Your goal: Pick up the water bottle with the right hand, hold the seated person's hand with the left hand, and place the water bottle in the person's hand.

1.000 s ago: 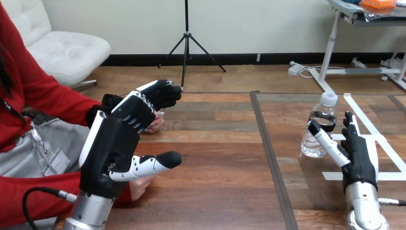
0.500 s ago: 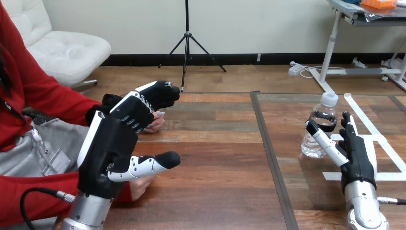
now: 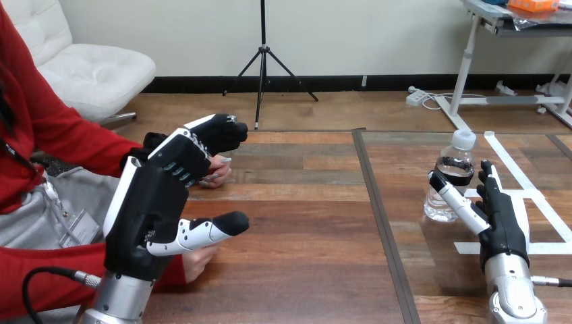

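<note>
The clear water bottle (image 3: 457,160) with a white cap stands upright on the table's right half. My right hand (image 3: 504,226) is just right of it and open, fingers pointing forward, its thumb reaching across the front of the bottle's lower part. My left hand (image 3: 145,209) is raised at the left and open, fingers bent forward and thumb sticking out to the right. The person's hand (image 3: 217,175) rests on the table behind those fingers, partly hidden. Another hand of the person (image 3: 199,260), on a red sleeve, lies under my left thumb. I cannot tell if they touch.
A dark seam (image 3: 378,202) runs down the wooden table between the two halves. White tape lines (image 3: 539,202) mark the right half around my right hand. The person sits at the left edge.
My left hand has drifted a little to the left and down. My right hand has stayed about where it was. The bottle has not moved.
</note>
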Robot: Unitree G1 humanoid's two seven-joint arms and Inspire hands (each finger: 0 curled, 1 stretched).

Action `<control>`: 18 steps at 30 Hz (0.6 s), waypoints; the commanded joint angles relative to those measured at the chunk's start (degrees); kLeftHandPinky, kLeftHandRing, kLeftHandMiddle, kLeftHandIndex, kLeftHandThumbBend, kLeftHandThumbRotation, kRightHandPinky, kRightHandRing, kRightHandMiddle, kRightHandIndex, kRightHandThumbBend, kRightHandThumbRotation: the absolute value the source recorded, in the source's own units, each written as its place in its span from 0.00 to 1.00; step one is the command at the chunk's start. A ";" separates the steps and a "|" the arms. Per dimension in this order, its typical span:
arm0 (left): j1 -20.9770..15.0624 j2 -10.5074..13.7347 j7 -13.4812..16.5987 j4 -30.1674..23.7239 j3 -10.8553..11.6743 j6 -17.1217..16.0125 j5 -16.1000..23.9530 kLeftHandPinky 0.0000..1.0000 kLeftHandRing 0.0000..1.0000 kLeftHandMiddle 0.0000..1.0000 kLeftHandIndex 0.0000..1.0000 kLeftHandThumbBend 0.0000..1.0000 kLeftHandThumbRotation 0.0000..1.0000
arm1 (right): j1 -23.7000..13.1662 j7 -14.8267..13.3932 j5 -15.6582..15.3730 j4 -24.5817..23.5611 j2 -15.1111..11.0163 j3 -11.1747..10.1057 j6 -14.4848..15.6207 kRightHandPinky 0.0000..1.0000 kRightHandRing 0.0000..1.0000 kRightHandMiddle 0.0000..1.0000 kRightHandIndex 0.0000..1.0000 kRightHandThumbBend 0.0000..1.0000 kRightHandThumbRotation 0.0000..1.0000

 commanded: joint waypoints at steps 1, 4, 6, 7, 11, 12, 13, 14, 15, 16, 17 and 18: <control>-0.72 0.38 0.40 -3.55 0.30 0.08 0.30 0.78 0.77 0.75 0.74 1.00 0.35 | -6.50 0.40 -0.01 -0.14 -2.32 -0.04 0.15 1.00 1.00 1.00 1.00 1.00 0.59; -0.35 0.38 0.63 -4.17 0.29 0.33 0.38 0.77 0.77 0.75 0.74 1.00 0.34 | -6.83 0.80 0.27 -0.03 -2.32 -0.27 0.49 1.00 1.00 1.00 1.00 1.00 0.59; -0.06 0.37 0.89 -4.66 0.30 0.52 0.58 0.76 0.76 0.75 0.74 1.00 0.34 | -6.98 0.84 0.31 0.02 -2.33 -0.30 0.67 1.00 1.00 1.00 1.00 1.00 0.58; 0.13 0.37 1.09 -4.99 0.32 0.66 0.69 0.76 0.76 0.75 0.74 1.00 0.34 | -7.18 0.90 0.34 0.10 -2.34 -0.34 0.87 1.00 1.00 1.00 1.00 1.00 0.57; 0.74 0.42 1.49 -5.75 0.38 0.79 0.88 0.76 0.76 0.75 0.74 1.00 0.34 | -7.64 1.10 0.42 0.28 -2.36 -0.40 1.19 1.00 1.00 1.00 1.00 1.00 0.56; 0.87 0.43 1.55 -5.89 0.39 0.80 0.91 0.76 0.76 0.75 0.74 1.00 0.34 | -7.70 1.14 0.43 0.31 -2.37 -0.40 1.21 1.00 1.00 1.00 1.00 1.00 0.55; 1.03 0.48 1.61 -6.06 0.44 0.69 0.98 0.75 0.76 0.75 0.74 1.00 0.34 | -7.87 1.04 0.35 0.39 -2.39 -0.34 1.33 1.00 1.00 1.00 1.00 1.00 0.55; 1.18 0.51 1.64 -6.22 0.46 0.63 1.03 0.75 0.76 0.75 0.74 1.00 0.34 | -7.96 0.96 0.29 0.43 -2.40 -0.29 1.39 1.00 1.00 1.00 1.00 1.00 0.55; 1.32 0.54 1.67 -6.37 0.48 0.59 1.06 0.75 0.76 0.74 0.74 1.00 0.34 | -8.01 0.89 0.25 0.47 -2.40 -0.26 1.41 1.00 1.00 1.00 1.00 1.00 0.54; 1.54 0.65 1.54 -6.60 0.48 0.63 0.88 0.75 0.76 0.74 0.74 1.00 0.34 | -8.17 0.63 0.02 0.54 -2.44 -0.09 1.54 1.00 1.00 1.00 1.00 1.00 0.54; 1.72 0.73 1.44 -6.80 0.47 0.69 0.73 0.75 0.76 0.74 0.74 1.00 0.34 | -8.25 0.45 -0.13 0.59 -2.47 0.03 1.61 1.00 1.00 1.00 1.00 1.00 0.54; 1.89 0.79 1.37 -6.99 0.46 0.74 0.62 0.75 0.75 0.74 0.74 1.00 0.34 | -8.30 0.33 -0.23 0.62 -2.48 0.11 1.63 1.00 1.00 1.00 1.00 1.00 0.54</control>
